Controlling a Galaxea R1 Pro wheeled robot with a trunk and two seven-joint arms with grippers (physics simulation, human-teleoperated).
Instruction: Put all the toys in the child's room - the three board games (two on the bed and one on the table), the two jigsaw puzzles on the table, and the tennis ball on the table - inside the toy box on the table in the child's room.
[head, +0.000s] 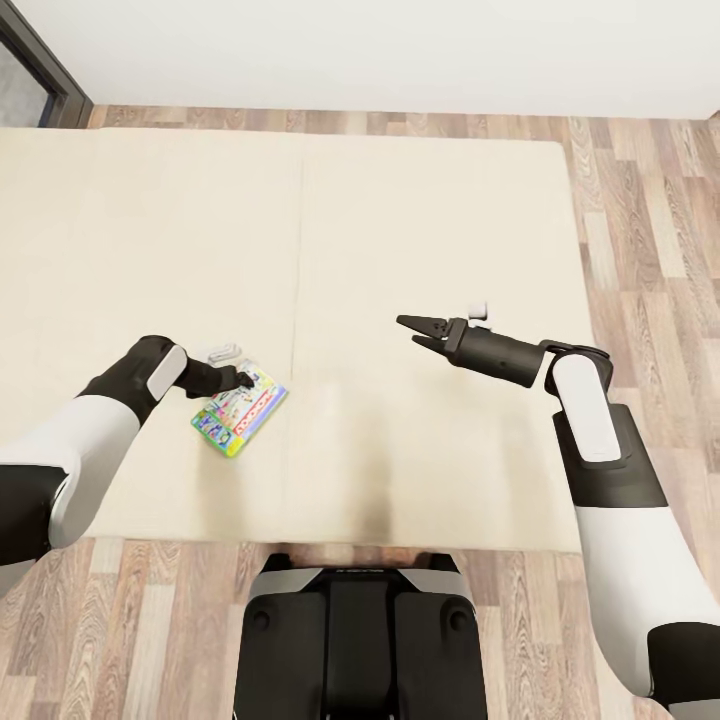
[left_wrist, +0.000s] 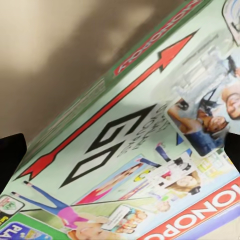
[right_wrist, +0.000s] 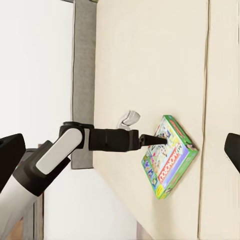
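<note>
Now fetching 1 board game (head: 240, 408) off the bed (head: 420, 220): left gripper (head: 243, 379) at its edge, grip unclear; right gripper (head: 418, 332) spread, idle; next, clamping and lifting.

Two robot arms have glossy white upper shells, black elbow joints and black forearms inset with pale grey oval panels. The right claw (head: 422, 332) has slim black pointed fingers. A black and dark grey base sits below.
</note>
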